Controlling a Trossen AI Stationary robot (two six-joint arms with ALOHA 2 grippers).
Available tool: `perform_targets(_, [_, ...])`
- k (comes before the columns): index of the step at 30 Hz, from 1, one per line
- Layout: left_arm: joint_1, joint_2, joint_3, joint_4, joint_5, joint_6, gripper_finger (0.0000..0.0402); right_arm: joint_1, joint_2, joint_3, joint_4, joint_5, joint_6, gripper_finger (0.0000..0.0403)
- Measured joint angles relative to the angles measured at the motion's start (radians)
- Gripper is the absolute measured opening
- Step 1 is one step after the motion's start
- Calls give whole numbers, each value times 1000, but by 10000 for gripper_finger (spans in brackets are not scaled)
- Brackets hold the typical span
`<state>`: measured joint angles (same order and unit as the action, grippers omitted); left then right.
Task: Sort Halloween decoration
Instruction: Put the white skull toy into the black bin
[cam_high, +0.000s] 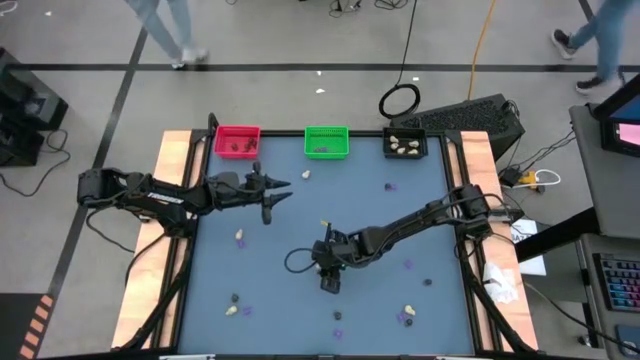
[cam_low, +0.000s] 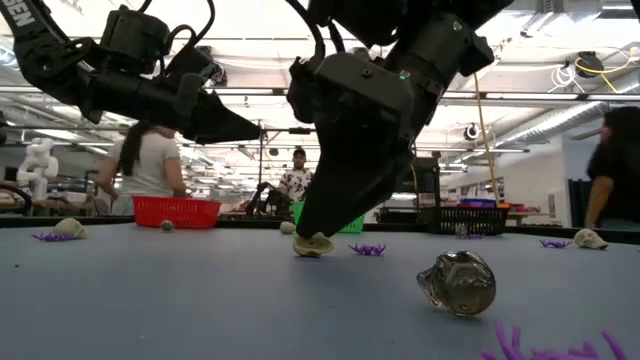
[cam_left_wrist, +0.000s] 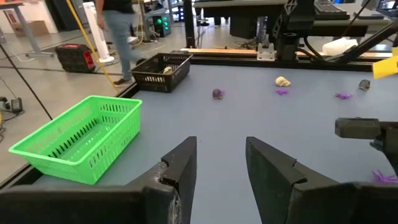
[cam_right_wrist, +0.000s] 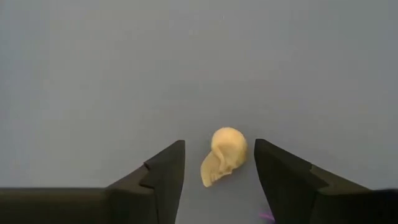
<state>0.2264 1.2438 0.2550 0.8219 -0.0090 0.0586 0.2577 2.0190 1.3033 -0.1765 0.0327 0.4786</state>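
A purple spider lies beside your right gripper (cam_right_wrist: 217, 163), its fingers spread wide astride the cream skull (cam_right_wrist: 225, 155), gripping nothing.

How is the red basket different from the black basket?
The red basket sits at the left end of the row at the table's far edge; the black basket sits at the right end. The red basket holds dark lumps, while the black basket holds cream-white lumps. The red basket is bright; the black basket is dark. Both are small rectangular bins, and the green basket stands between them.
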Motion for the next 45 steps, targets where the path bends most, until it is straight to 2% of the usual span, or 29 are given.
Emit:
perform_targets(4, [0,0,0,1,0,0,132,0,23,0,12,20,-3,165])
perform_targets(15, [-4,0,0,-1,0,0,132,-1,33,0,34,20,-33,72])
perform_targets(24, [-5,0,0,-1,-5,0,132,-1,1,-1,24,21,-73,70])
perform_targets(31, [-5,0,0,-1,-21,0,132,-29,-95,-2,-12,92,-132,53])
perform_targets(38, [-5,0,0,-1,-22,0,132,-111,-229,-1,-196,205,-180,51])
perform_targets(45, [-5,0,0,-1,-22,0,132,-255,-363,-1,-391,285,-196,40])
